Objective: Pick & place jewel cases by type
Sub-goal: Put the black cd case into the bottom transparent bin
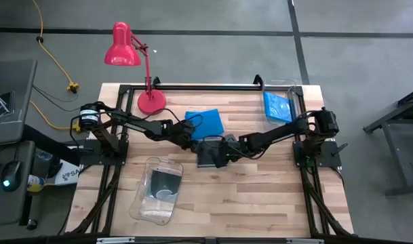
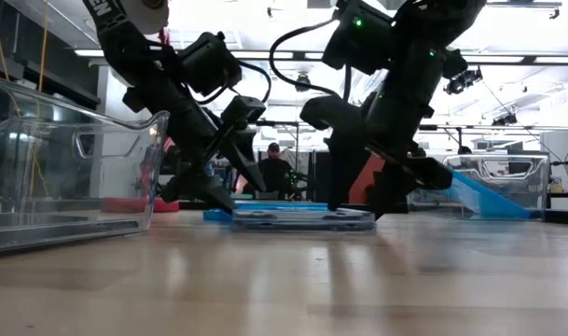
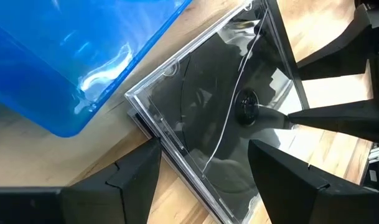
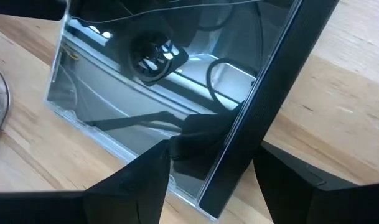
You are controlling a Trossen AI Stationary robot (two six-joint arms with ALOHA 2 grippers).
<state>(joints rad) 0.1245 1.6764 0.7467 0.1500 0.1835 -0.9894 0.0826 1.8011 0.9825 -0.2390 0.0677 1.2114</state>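
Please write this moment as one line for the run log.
left gripper: open, at dark jewel case | right gripper: open, at same case's opposite edge | case: flat on table | blue jewel case: beside it

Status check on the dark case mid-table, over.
Left gripper and right gripper open, straddling opposite edges of dark jewel case. Case flat on table, not lifted. Blue jewel case close alongside.
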